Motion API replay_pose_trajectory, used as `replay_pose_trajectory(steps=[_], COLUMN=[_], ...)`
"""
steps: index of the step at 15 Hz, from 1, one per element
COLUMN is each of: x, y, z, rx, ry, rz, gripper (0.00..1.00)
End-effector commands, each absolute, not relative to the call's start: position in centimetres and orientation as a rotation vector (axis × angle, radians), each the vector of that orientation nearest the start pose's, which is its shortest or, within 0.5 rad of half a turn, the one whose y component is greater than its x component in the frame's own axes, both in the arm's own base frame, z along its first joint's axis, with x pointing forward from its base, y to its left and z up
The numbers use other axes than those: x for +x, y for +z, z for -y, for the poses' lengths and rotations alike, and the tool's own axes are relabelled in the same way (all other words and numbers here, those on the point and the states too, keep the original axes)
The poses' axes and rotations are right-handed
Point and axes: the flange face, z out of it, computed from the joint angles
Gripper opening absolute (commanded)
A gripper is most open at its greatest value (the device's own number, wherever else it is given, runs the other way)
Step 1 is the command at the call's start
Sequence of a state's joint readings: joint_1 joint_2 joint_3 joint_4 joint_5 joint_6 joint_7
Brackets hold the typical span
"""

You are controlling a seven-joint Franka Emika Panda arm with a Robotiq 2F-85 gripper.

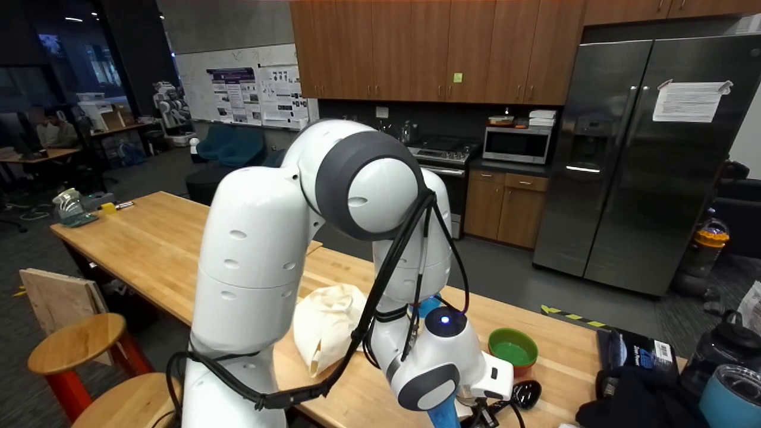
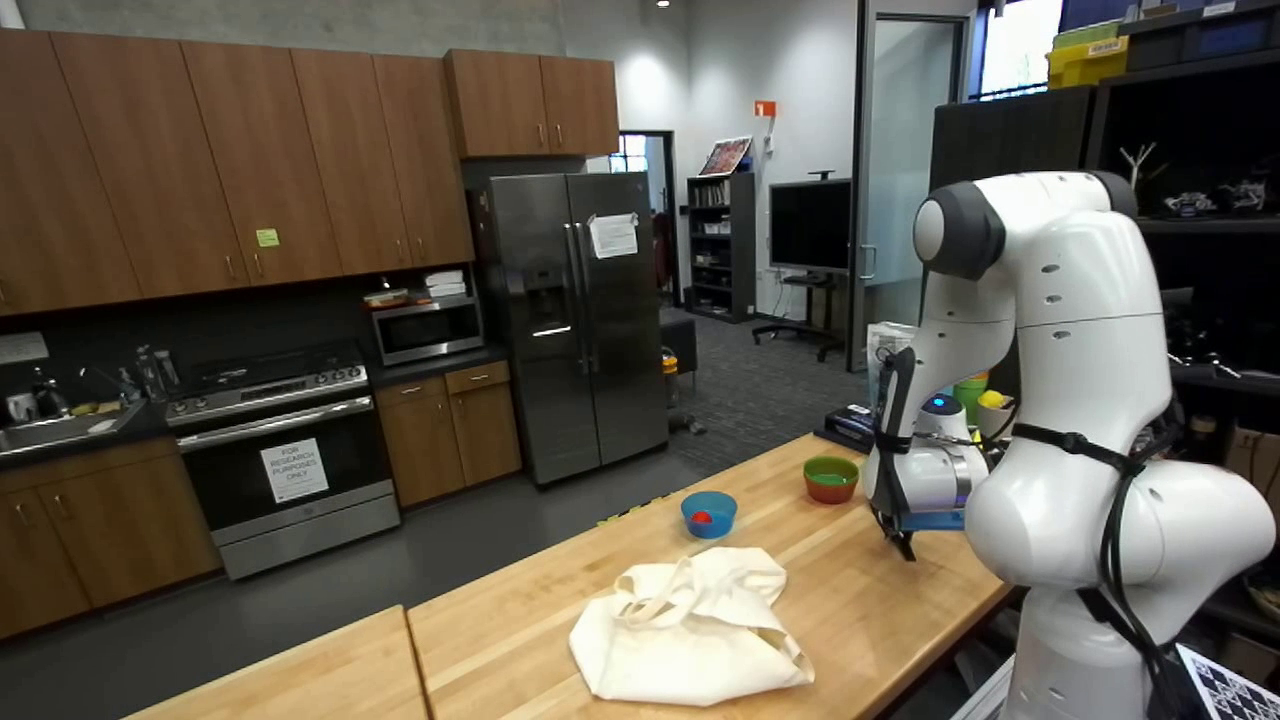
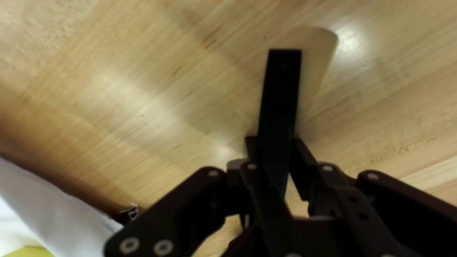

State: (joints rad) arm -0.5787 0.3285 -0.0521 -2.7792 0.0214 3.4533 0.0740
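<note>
And it's a pinch: the hand (image 3: pixel 275 144) has its fingers (image 3: pixel 304 160) pressed against both sides of the black utensil (image 3: pixel 281 89), right on its long flat handle, low over the desk (image 2: pixel 850 600). Whether that handle touches the desk, I can't tell from here. In an exterior view a glossy, rounded black head (image 1: pixel 526 395) pokes out just right of the hand, looking like the same utensil's other end. Over at the left of the wrist view, there's white fabric (image 3: pixel 53 217) with a frayed edge! Farther across, near the desk's far edge, sits the green-and-red bowl (image 2: pixel 831 493); left of it, a blue bowl (image 2: pixel 723 525) with a red piece (image 2: pixel 702 518) inside. And on the blue bowl's near side, a cream cloth bag (image 2: pixel 690 640) lies crumpled.
</note>
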Motion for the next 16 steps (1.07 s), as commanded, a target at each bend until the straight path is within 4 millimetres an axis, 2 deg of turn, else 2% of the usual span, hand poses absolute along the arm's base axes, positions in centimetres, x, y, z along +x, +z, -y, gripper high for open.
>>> replay_pose_trajectory(steps=[1, 4, 9, 13, 16], x=[31.6, 31.5, 32.3, 32.8, 33.7], y=[15.9, 16.5, 15.0, 15.2, 15.1], z=[24.2, 24.0, 22.7, 22.2, 20.6], rx=[-2.999, -3.014, -3.082, -3.138, -3.158], ry=[-0.555, -0.565, -0.510, -0.511, -0.506], rz=[-1.134, -1.118, -1.013, -0.963, -0.896], gripper=[0.06, 0.06, 0.06, 0.06, 0.06])
